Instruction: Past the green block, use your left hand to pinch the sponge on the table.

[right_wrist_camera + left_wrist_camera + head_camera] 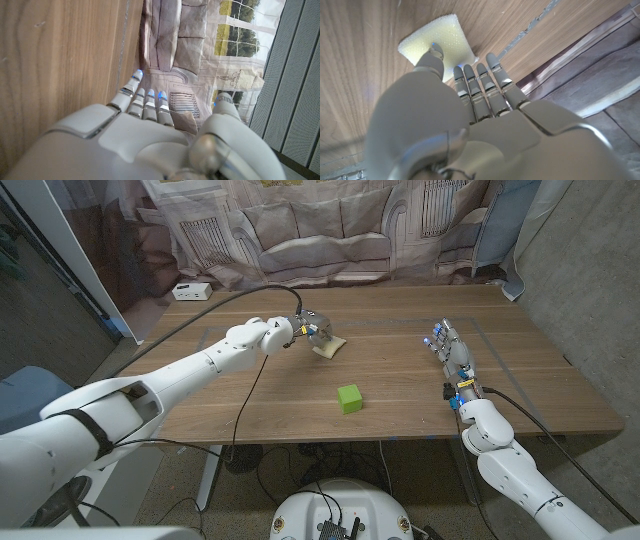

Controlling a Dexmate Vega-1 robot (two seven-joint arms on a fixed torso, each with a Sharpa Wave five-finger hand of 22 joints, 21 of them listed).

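Note:
A pale yellow sponge [329, 348] lies on the wooden table [400, 385], past the green block [349, 398]. My left hand [300, 328] reaches it from the left and has its fingers at its far left edge, which looks slightly raised. In the left wrist view the thumb presses on the sponge [445, 37] and the fingers [480, 85] of my left hand [470, 120] close against its edge. My right hand [448, 348] is held above the table at the right with its fingers straight and apart, holding nothing. The right wrist view shows my right hand [150, 135] the same way.
A small white box [190, 291] sits at the table's far left corner. A black cable [250, 385] hangs from my left arm over the table's front left part. A printed curtain hangs behind the table.

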